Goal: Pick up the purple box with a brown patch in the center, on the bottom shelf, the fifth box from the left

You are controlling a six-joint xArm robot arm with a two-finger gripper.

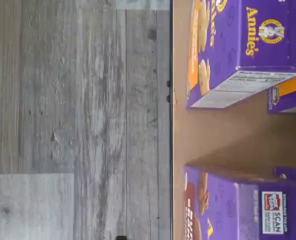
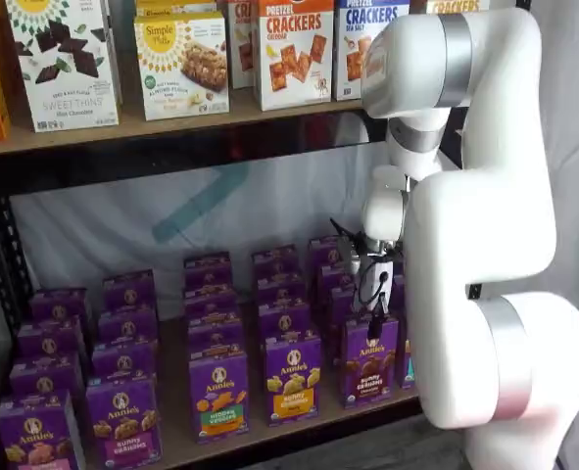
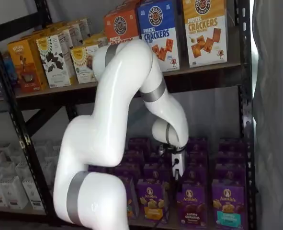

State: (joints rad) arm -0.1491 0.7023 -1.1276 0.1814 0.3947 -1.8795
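Note:
The purple box (image 2: pixel 370 357) with brown bunny crackers on its front stands upright in the front row of the bottom shelf (image 2: pixel 176 446). It shows in both shelf views (image 3: pixel 190 203). My gripper (image 2: pixel 377 311) hangs just above its top, black fingers pointing down (image 3: pixel 177 168), seen side-on and apart from the carton. Nothing is held in it. The wrist view is turned on its side. It looks down on the tan shelf deck (image 1: pixel 228 135) and on the top of a purple carton with brown print (image 1: pixel 228 210), which seems to be the same box.
A purple carton with a yellow-orange band (image 2: pixel 291 377) stands to the left of the target, and one with a teal band (image 3: pixel 226 203) to its right. More purple cartons fill the rows behind. Cracker boxes (image 2: pixel 294 49) sit on the shelf above. A black upright (image 3: pixel 244 120) stands at the right.

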